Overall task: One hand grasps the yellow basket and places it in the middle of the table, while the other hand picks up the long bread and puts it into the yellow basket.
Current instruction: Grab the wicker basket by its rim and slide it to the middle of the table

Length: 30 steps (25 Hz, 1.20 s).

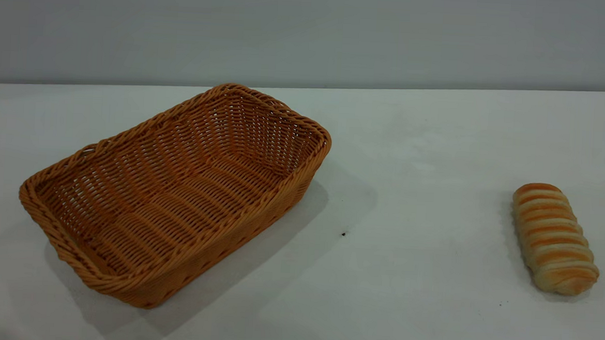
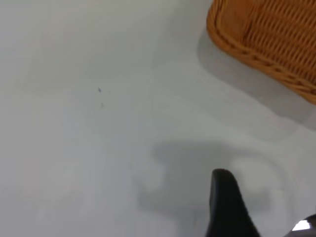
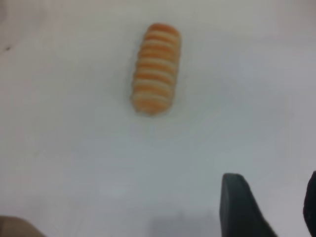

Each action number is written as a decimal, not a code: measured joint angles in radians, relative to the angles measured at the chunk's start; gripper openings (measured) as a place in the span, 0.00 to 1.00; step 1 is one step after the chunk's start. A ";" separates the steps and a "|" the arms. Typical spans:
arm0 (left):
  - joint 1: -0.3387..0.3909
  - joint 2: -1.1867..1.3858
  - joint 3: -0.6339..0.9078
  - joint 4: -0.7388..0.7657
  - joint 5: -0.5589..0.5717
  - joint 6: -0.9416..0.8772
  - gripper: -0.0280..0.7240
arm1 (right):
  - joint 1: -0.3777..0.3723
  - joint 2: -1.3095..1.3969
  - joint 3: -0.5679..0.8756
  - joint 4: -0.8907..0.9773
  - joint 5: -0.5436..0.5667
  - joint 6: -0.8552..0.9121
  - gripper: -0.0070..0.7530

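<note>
- yellow basket (image 1: 174,194): one, nearest the exterior camera, on the left half of the worktop (image 1: 410,279). it sits flat and upright, turned at an angle, with nothing inside. the rim is whole in this view. the left wrist view shows only one corner of it (image 2: 266,39); the rest is cut off by the frame edge.
- long bread (image 1: 553,237): one, lying flat on the right side of the worktop, well apart from the basket and wholly in view. the right wrist view also shows it complete (image 3: 156,68), blurred, with nothing touching it.
- left hand (image 2: 261,217): not seen in the exterior view. its own wrist view shows one dark finger (image 2: 224,205) above bare worktop, apart from the basket corner. the second finger is mostly cut off, so cannot tell how the fingers stand.
- right hand (image 3: 269,210): not seen in the exterior view. two dark fingers (image 3: 237,207) are partly cut off at the frame edge, spread with bare worktop between them, holding nothing, apart from the bread.
- one small dark speck (image 1: 343,234) lies on the worktop between basket and bread.
</note>
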 joint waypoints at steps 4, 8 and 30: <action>0.000 0.188 -0.104 0.000 0.011 -0.093 0.65 | 0.000 0.038 0.000 0.042 -0.015 -0.012 0.48; 0.000 0.332 -0.185 -0.016 0.020 -0.177 0.65 | 0.001 0.040 0.000 0.078 -0.019 -0.035 0.48; 0.000 0.856 -0.360 -0.227 0.039 -0.393 0.65 | 0.100 0.040 0.000 0.142 0.018 -0.061 0.48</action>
